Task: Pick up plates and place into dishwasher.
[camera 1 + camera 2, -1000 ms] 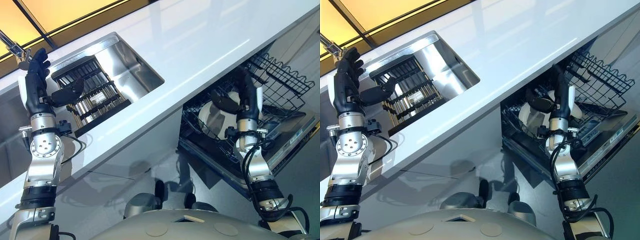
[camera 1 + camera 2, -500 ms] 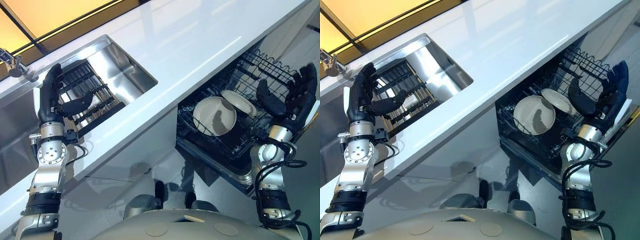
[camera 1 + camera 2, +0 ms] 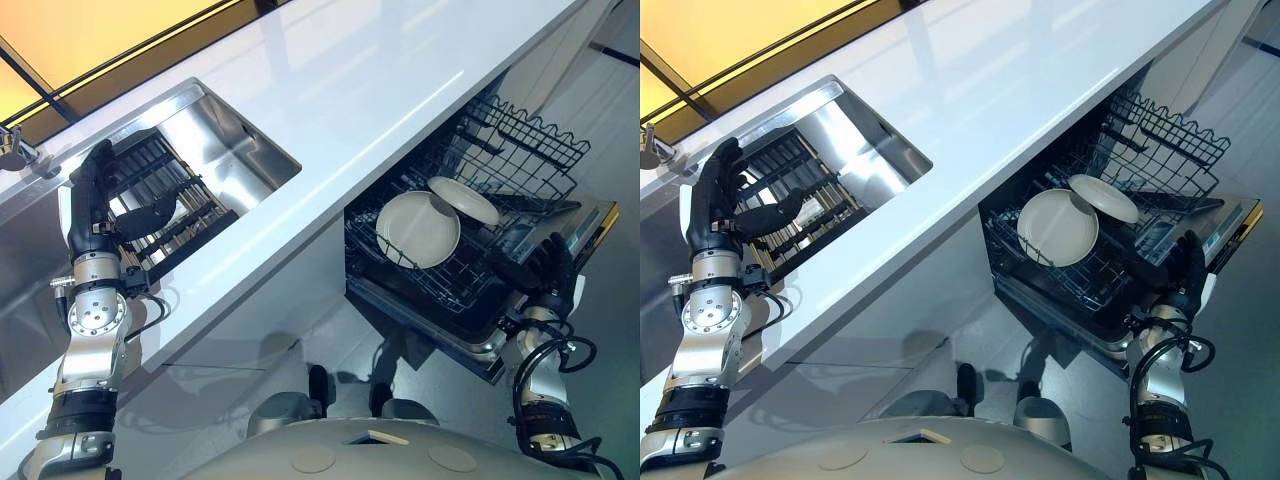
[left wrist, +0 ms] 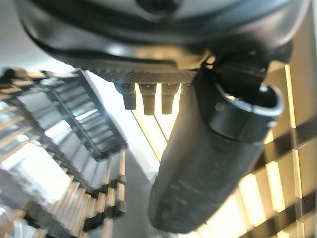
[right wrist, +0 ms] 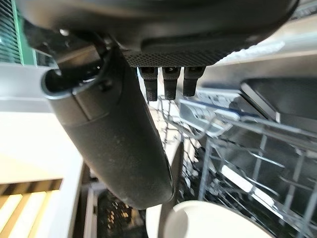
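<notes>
Two cream plates stand in the pulled-out lower rack (image 3: 455,290) of the dishwasher, at the right of the frame under the edge of the white countertop (image 3: 400,70). The bigger round plate (image 3: 418,229) leans upright among the wires and faces outward. The second plate (image 3: 463,201) sits just behind it, up and to the right, seen more edge-on, and its edge seems to touch the first one. Above and behind them, a black wire upper rack (image 3: 525,145) sticks out toward the upper right of the frame.

The right hand (image 3: 545,272) is in the lower right of the frame, beside the front corner of the lower rack and apart from both plates. Its fingers are stretched out straight and the thumb stands away from them; it holds nothing. From the right wrist view the plate's rim shows past the thumb, with the rack wires behind.

The left hand (image 3: 95,200) is at the left of the frame, raised over the steel sink (image 3: 240,150). Its fingers point up, straight and relaxed, the thumb spreads to the side, and nothing is in it. Inside the sink lies a dark slatted drying rack (image 3: 175,205). A metal tap (image 3: 12,150) shows at the far left edge.
</notes>
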{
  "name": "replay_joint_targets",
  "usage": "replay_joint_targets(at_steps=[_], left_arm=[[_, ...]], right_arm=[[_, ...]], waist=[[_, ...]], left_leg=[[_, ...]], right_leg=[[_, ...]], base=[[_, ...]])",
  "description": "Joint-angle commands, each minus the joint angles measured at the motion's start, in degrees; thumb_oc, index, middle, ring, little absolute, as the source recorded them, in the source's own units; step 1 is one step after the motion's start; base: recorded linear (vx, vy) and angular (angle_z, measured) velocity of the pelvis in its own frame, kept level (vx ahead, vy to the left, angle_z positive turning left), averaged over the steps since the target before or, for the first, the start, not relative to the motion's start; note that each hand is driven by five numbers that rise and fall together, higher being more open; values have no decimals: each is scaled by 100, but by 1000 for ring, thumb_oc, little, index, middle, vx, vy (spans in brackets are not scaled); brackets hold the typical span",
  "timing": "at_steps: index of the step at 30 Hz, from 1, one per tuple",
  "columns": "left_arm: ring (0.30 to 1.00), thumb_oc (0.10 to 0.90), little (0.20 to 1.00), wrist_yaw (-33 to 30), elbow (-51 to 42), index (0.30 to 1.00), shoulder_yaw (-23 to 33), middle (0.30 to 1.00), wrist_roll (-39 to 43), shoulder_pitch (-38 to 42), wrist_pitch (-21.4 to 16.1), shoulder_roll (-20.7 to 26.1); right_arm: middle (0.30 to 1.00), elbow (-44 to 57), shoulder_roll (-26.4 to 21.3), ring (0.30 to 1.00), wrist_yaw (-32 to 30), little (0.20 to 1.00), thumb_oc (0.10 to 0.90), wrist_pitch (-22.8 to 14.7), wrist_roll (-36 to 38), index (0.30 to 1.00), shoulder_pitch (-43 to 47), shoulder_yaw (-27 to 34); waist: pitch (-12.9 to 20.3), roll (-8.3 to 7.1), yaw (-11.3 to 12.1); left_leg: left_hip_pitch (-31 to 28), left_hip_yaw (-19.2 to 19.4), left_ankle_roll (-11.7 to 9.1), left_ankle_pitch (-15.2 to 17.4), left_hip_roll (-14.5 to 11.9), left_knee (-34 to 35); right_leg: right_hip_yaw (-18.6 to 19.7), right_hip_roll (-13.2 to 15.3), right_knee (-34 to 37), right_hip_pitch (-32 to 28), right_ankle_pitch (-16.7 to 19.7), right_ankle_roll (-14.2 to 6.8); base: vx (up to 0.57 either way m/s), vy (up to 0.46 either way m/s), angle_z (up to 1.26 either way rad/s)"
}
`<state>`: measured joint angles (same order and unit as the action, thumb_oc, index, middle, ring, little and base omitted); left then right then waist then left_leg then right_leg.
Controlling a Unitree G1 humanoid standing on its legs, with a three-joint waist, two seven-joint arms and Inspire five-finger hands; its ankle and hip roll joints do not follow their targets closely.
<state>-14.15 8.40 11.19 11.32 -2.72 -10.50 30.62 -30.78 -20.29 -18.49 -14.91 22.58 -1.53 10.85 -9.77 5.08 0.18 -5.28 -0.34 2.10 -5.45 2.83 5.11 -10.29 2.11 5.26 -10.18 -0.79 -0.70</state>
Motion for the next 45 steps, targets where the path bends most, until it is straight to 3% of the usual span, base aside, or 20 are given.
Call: replay_joint_targets(at_steps=[1, 9, 14, 21, 27, 32, 39, 45], left_arm=[[900, 800, 900, -250, 63, 900, 320, 900, 95, 486, -336, 407], [900, 800, 900, -189, 113, 900, 292, 900, 156, 489, -277, 471], [900, 800, 900, -185, 198, 900, 201, 900, 149, 529, -265, 485], [900, 800, 900, -191, 254, 900, 131, 900, 174, 462, -268, 430], [900, 800, 900, -191, 205, 900, 42, 900, 129, 309, -287, 277], [900, 800, 900, -148, 132, 900, -71, 900, 97, 224, -302, 168], [900, 800, 900, -64, 163, 900, -250, 900, 186, 416, -305, 223], [900, 800, 900, 45, 318, 900, -483, 900, 239, 611, -386, 282]], right_arm=[[900, 53, -585, 900, 276, 900, 800, -281, 153, 900, 534, -21], [900, -384, -537, 900, 1317, 900, 800, 262, 1350, 900, 641, -48], [900, -519, -418, 900, 1475, 900, 800, 457, 2373, 900, 777, 16], [900, -514, -192, 900, 1620, 900, 800, 451, 3156, 900, 876, 48], [900, -144, -26, 900, 1956, 900, 800, 290, 3269, 900, 1035, -155], [900, 357, 21, 900, 2224, 900, 800, 149, 2912, 900, 1400, -583], [900, 857, 153, 900, 2322, 900, 800, 122, 2171, 900, 2368, -1579], [900, 997, 270, 900, 2402, 900, 800, 321, 2079, 900, 3286, -2405]], waist=[[268, 102, 141], [228, 122, 228], [206, 143, 277], [191, 224, 346], [175, 287, 451], [161, 301, 628], [150, 128, 924], [157, 0, 1203]], left_leg=[[-157, 38, -279, 751, 23, -11], [-165, -38, -293, 729, 42, -11], [-174, -88, -285, 713, 54, -11], [-200, -161, -240, 712, 95, -11], [-246, -237, -190, 721, 135, -52], [-221, -345, -113, 748, 205, -156], [-85, -532, 29, 856, 318, -457], [-42, -660, 95, 863, 394, -538]], right_leg=[[-211, -74, -745, 386, -755, -174], [-279, -45, -770, 365, -755, -169], [-312, -26, -818, 364, -759, -171], [-333, 28, -932, 392, -790, -170], [-376, 112, -1047, 399, -809, -164], [-441, 192, -1134, 415, -819, -143], [-492, 282, -1392, 526, -863, -122], [-604, 292, -1434, 506, -839, -126]], base=[[12, 8, 5], [22, 2, 7], [41, 12, 0], [56, 43, 3], [88, 85, 1], [106, 127, 8], [88, 80, 7], [86, 13, 7]])
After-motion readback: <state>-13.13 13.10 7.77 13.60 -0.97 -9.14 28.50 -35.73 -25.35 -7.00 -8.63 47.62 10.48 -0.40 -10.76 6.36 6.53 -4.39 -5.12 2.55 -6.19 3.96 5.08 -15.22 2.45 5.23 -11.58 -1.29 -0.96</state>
